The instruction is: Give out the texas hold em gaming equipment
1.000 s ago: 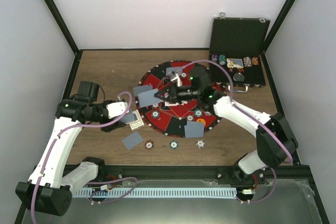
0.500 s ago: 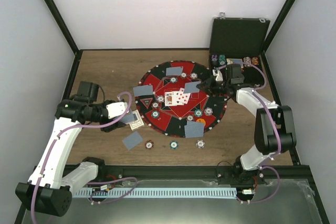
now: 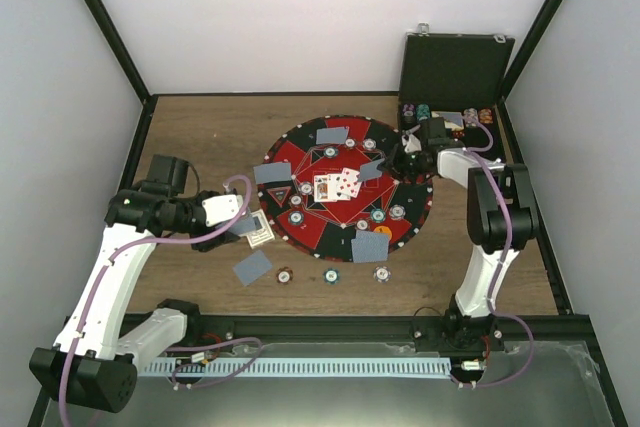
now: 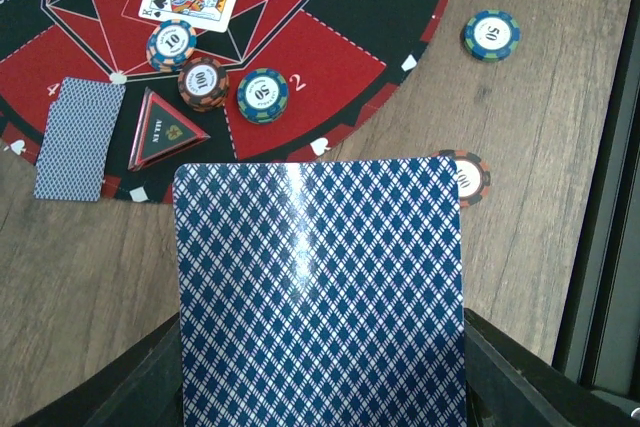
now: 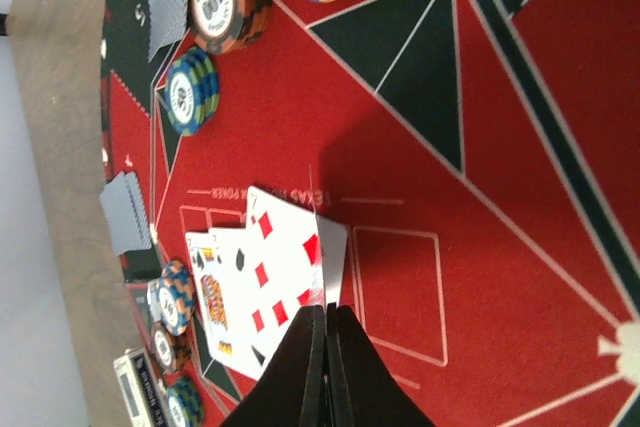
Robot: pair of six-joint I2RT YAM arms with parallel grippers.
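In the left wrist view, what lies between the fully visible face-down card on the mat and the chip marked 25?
The black triangular marker, red-edged, lies there; the left wrist view shows it.

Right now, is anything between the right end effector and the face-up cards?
Only the card that the shut right end effector holds above the mat.

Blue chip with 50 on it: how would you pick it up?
Probably pinch the blue chip from straight above, on opposite points of its striped rim. It lies flat on the wooden table, so only the thin edge offers a hold. It is round, with nothing touching it, so any angle works.
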